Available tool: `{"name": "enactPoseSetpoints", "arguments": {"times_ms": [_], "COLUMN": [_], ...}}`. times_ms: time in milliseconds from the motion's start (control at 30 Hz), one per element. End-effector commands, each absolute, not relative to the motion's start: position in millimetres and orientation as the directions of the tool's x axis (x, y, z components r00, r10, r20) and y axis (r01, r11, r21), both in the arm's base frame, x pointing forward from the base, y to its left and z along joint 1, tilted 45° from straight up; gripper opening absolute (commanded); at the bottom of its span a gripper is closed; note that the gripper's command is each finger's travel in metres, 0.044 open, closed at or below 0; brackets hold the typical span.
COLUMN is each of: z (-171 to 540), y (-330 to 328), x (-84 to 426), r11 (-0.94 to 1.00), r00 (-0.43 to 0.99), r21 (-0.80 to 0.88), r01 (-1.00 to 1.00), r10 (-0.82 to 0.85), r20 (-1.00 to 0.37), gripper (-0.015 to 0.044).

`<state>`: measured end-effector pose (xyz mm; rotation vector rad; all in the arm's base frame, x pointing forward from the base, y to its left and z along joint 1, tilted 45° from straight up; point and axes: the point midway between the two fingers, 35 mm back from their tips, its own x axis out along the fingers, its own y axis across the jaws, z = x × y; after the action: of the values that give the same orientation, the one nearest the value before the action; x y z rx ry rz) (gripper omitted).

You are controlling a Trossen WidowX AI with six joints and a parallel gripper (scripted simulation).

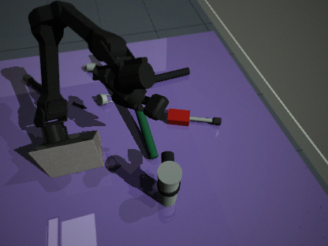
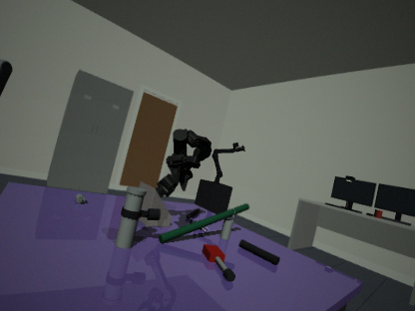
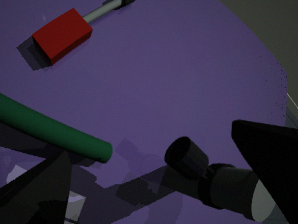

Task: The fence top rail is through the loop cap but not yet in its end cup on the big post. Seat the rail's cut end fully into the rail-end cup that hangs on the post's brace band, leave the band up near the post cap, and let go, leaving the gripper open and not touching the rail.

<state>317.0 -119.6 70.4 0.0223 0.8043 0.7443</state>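
Gripper [image 1: 149, 108] [image 2: 184, 184] [image 3: 153, 145] is standing spread, nothing between the fingers, and is pointing down over the table [image 1: 236, 177] [image 2: 60, 254] [image 3: 150, 90]. In the wrist view the two fingers are framing the gap between rail and cup from either side; neither is showing contact with the rail.

Rail [image 1: 147, 136] [image 2: 205, 224] [image 3: 55, 130] — green — is lying outside the cup [image 1: 167, 155] [image 2: 154, 214] [image 3: 187, 156]. Its cut end is sitting near the cup's mouth, a visible gap remaining between them. The rail is sloping, its cut end hanging lower than its far end, which is resting at the top of the small post [image 2: 226, 229].

The cup is projecting sideways from the band [image 1: 169, 193] [image 2: 131, 214] [image 3: 207, 186], its mouth facing the rail's side. The band is circling the big post [image 1: 169, 201] [image 2: 128, 233] [image 3: 232, 187] on its upper part, a little below the pale cap [image 1: 169, 173] [image 2: 136, 190] [image 3: 262, 200]. The post is standing upright.

Farther out, a red-headed mallet [image 1: 178, 117] [image 2: 213, 253] [image 3: 62, 36] is lying beside the rail — apart from it. A black bar [image 1: 173, 75] [image 2: 258, 251] is lying beyond the mallet.
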Motion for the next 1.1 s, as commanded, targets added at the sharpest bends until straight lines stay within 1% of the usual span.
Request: {"name": "enactPoseSetpoints", "arguments": {"times_ms": [0, 100, 600, 900, 1067], "z": [11, 0, 0, -45, -47], "y": [-159, -165, -165, -120, -119], "x": [328, 329, 329, 326, 326], "r11": [0.492, 0.424, 0.424, 0.424, 0.424], "r00": [0.450, 0.449, 0.449, 0.450, 0.450], "r21": [-0.156, -0.226, -0.226, -0.227, -0.227], "r01": [-0.857, -0.877, -0.877, -0.877, -0.877], "r10": [0.562, 0.554, 0.554, 0.555, 0.555], "r20": [-0.694, -0.701, -0.701, -0.700, -0.700], "gripper": [0.0440, 0.0440, 0.0440, 0.0440, 0.0440]}}
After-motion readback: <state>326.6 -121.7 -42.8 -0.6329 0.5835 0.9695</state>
